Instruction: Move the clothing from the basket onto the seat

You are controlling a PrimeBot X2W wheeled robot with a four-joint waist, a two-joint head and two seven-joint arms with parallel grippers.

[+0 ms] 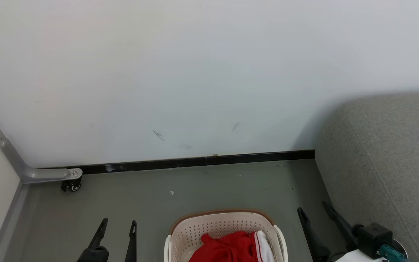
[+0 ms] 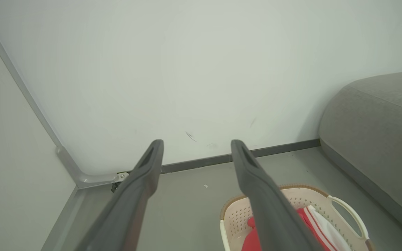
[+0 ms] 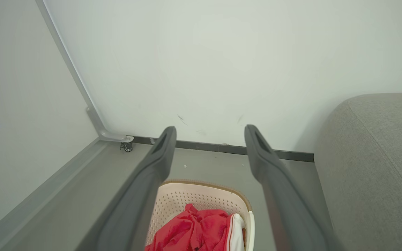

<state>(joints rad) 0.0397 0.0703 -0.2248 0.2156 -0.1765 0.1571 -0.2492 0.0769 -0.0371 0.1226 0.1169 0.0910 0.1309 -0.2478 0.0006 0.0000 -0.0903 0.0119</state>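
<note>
Grey floor (image 1: 195, 185) is meeting a white wall (image 1: 195, 72) along a dark baseboard (image 1: 209, 160), with a small caster (image 1: 73, 186) sitting at the left corner. The basket (image 1: 216, 222) is standing on the floor between the two grippers, holding the clothing (image 1: 227, 248), red with a white striped panel showing at its right side. The seat (image 1: 384, 153) is lying near the basket, to its right. The left gripper (image 1: 119, 221) and the right gripper (image 1: 312, 206) are both hovering with fingers spread apart, gripping nothing.

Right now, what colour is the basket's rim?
Brown, woven-look, atop the cream perforated basket; clearest in the right wrist view.
</note>
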